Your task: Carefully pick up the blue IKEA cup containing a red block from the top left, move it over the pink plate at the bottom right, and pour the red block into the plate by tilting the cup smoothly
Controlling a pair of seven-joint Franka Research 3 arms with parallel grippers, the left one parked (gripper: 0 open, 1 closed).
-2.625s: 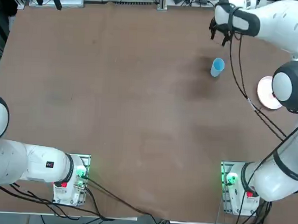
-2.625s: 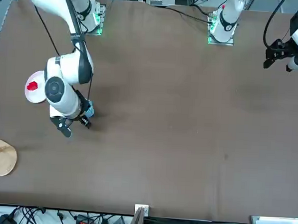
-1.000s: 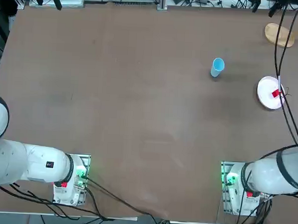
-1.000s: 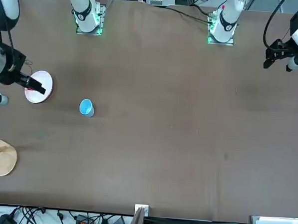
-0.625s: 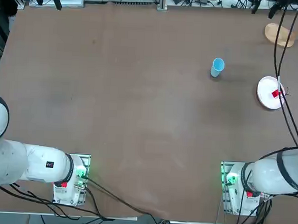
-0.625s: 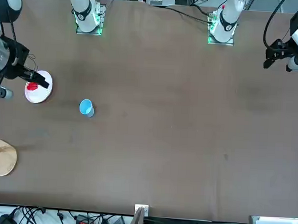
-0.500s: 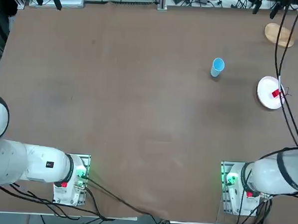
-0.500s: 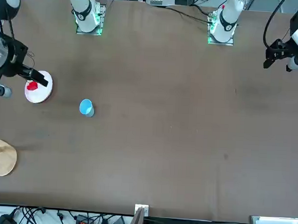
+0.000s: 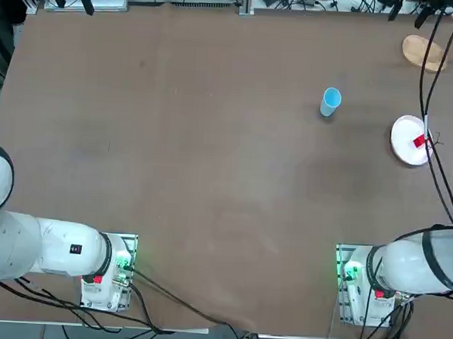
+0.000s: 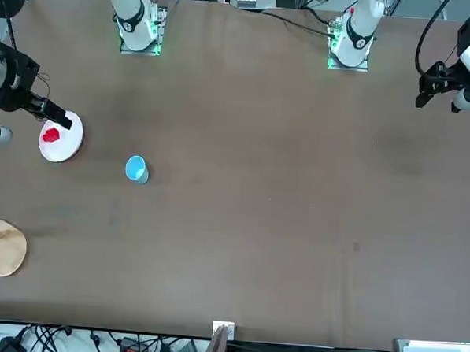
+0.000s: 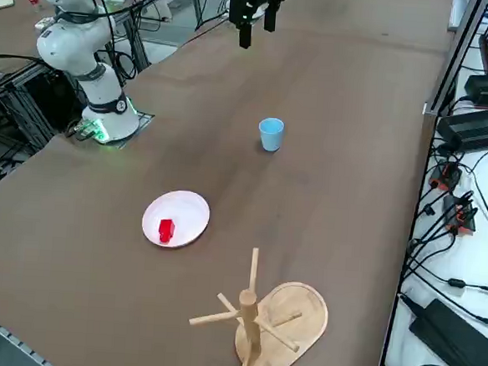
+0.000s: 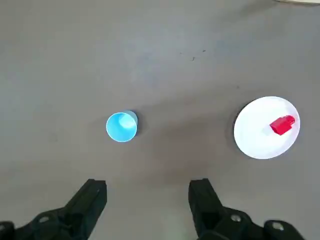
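So the red block sits on the pink plate, the blue IKEA cup stands empty nearby on the table. High above, the right tool hangs open and empty; best to retreat straight up without clipping the cup. One cup, one block, one plate.

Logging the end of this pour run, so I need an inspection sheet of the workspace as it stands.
Surface: brown table, bare in the middle.
Job's things: blue IKEA cup upright, empty; red block lying on pink plate.
Clutter: wooden peg stand near the plate.
Grippers: right gripper open, raised high above the table, holding nothing.
Cables: black cables hang from the right arm past the plate.
Surroundings: power strips and cables beside the table.
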